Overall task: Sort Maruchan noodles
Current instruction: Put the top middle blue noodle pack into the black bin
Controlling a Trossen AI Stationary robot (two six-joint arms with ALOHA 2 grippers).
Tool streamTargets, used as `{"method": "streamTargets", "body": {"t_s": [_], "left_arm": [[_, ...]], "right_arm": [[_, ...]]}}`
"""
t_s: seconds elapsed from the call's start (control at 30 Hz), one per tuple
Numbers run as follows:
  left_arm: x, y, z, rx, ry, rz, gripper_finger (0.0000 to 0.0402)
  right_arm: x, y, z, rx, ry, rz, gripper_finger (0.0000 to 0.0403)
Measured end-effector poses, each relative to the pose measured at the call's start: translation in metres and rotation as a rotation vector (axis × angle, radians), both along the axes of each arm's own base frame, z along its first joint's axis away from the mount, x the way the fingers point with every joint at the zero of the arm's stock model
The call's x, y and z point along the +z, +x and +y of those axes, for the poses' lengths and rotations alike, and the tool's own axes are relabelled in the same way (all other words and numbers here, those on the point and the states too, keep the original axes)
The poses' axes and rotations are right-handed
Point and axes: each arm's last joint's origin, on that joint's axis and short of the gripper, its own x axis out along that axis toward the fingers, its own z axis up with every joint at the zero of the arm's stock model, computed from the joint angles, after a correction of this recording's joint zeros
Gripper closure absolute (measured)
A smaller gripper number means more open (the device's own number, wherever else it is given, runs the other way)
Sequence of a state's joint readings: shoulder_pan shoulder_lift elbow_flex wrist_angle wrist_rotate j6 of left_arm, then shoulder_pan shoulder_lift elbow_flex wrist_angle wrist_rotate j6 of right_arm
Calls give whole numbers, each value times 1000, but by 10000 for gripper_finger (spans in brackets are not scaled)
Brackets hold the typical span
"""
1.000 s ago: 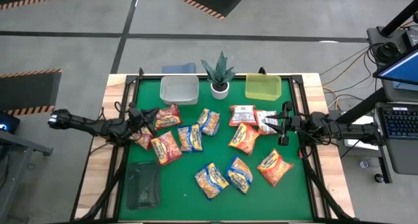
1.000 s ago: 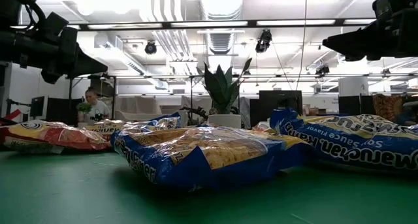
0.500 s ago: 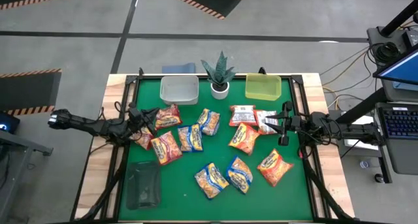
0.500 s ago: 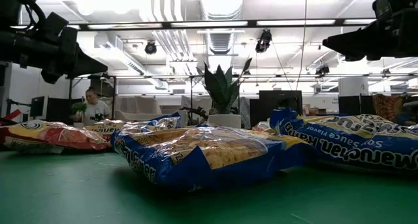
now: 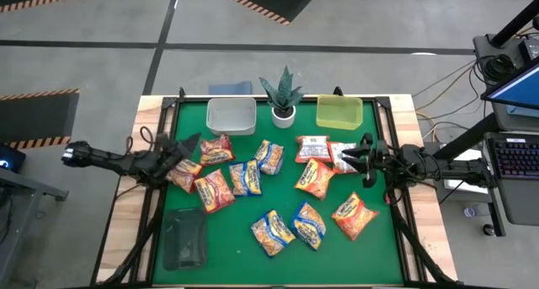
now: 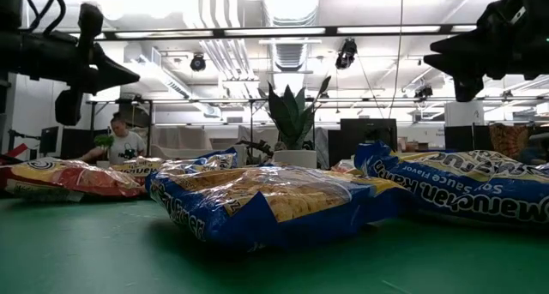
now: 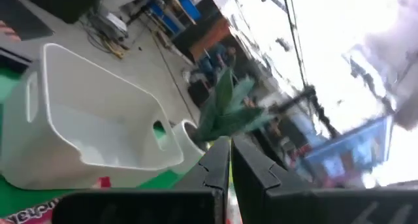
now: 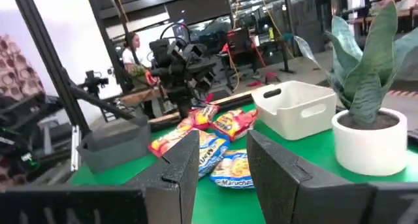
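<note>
1. Both of my grippers had turned at the wrist since the frame a second before, each hanging at a new angle above the bench, while the packets lay where they had been.
2. My left gripper (image 5: 187, 142) hovered over the bench's left edge, just above an orange-red packet (image 5: 182, 173); its fingers (image 7: 219, 165) stood fully closed, with no gap between them, and held nothing.
3. My right gripper (image 5: 360, 156) hung near the right edge beside the red-white packets (image 5: 314, 145); its fingers (image 8: 179, 162) stood parted with a clear gap and held nothing.
4. The Maruchan noodles (image 5: 269, 181) lay scattered flat across the middle of the green bench top (image 5: 227, 238), from the left edge to the right, some overlapping.
5. Two yellow-blue packets (image 5: 307, 223) lay near the front edge, an orange-red one (image 5: 353, 216) towards the front right corner.
6. Along the back edge stood a white bin (image 5: 231, 115), a potted plant (image 5: 284, 95) and a yellow bin (image 5: 339, 111); a dark bin (image 5: 184, 238) sat by the front left corner.
</note>
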State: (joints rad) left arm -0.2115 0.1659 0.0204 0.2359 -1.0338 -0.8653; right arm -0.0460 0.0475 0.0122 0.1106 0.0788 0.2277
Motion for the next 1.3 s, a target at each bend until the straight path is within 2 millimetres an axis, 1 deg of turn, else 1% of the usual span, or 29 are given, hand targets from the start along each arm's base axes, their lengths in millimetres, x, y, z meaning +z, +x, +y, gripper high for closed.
{"method": "streamTargets", "body": {"t_s": [0.07,0.1,0.17,0.27,0.53,0.67,0.77,0.87,1.0,1.07,1.2,1.3], "left_arm": [[2,0,0,-1,-24,-42,402],[3,0,0,-3,-34,-65,402],[7,0,0,-6,-44,-110,402],[12,2,0,0,5,-106,402],[29,12,-4,-33,157,-136,402],[34,23,-7,-46,214,-113,402],[46,39,-10,-52,233,-52,402],[63,62,-16,-67,307,51,402],[86,96,-24,-89,428,240,402],[93,115,-28,-106,475,369,402],[99,150,-35,-161,543,659,402],[95,173,-41,-224,575,852,402]], "right_arm": [[2,0,0,-16,-70,-15,287],[5,-1,-1,-39,-73,-37,287],[8,-2,-4,-128,-3,-85,287],[12,-3,-7,-256,92,-143,293],[20,1,-8,-258,189,-238,328],[24,8,-9,-262,192,-194,345],[32,16,-9,-265,197,-144,353],[35,30,-10,-279,185,2,359],[39,44,-11,-300,216,179,363],[43,49,-11,-309,231,245,364],[49,57,-11,-334,266,385,365],[49,64,-11,-347,288,480,365]]}}
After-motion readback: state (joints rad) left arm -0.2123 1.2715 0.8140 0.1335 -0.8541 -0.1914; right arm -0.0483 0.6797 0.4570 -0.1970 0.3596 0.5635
